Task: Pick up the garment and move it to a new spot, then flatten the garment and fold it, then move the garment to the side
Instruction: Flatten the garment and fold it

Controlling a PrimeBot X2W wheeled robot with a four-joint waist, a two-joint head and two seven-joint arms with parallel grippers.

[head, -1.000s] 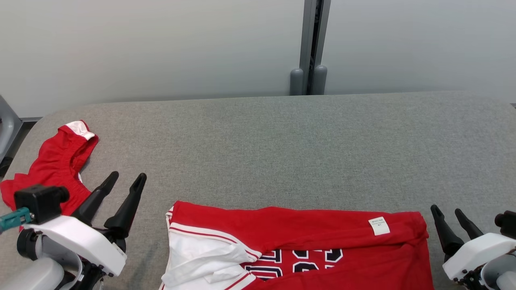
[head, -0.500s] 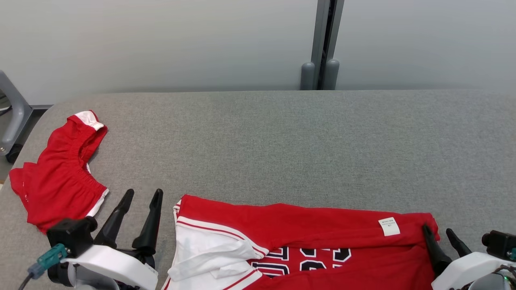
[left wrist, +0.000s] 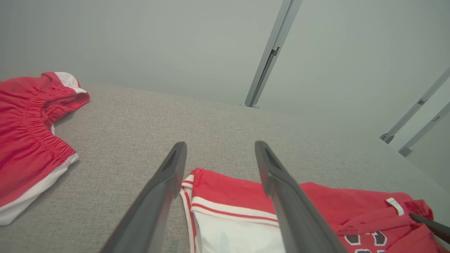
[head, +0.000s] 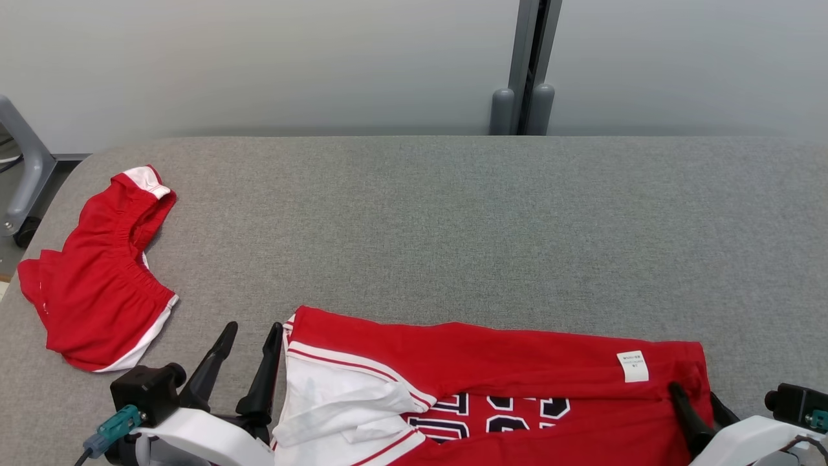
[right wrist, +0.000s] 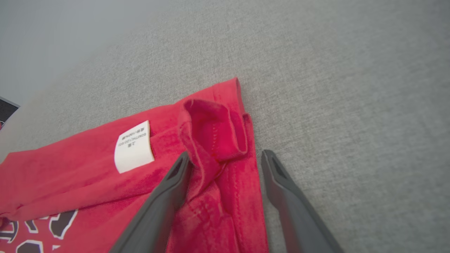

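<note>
The garment, a red jersey (head: pixel 491 362) with white trim and dark numerals, lies folded along the table's near edge, a white label (head: pixel 632 366) near its right end. My left gripper (head: pixel 253 329) stands open just left of the jersey's top-left corner. In the left wrist view that gripper (left wrist: pixel 220 146) has the corner of the jersey (left wrist: pixel 228 186) between and below its two fingers. My right gripper (head: pixel 695 392) is open at the jersey's right end. In the right wrist view that gripper (right wrist: pixel 225 154) straddles a rumpled fold of the red cloth (right wrist: pixel 88 168), beside the label (right wrist: pixel 134 146).
Red shorts (head: pixel 97 285) with white trim lie crumpled at the table's left end, also in the left wrist view (left wrist: pixel 24 140). The grey fabric table (head: pixel 453 226) stretches bare behind the jersey. A grey post (head: pixel 532 65) stands at the far wall, and a grey frame leg (head: pixel 19 175) at far left.
The head camera has shifted. My left gripper has closed in on the jersey's left corner, and my right gripper has moved left onto the jersey's right edge. Both stay open.
</note>
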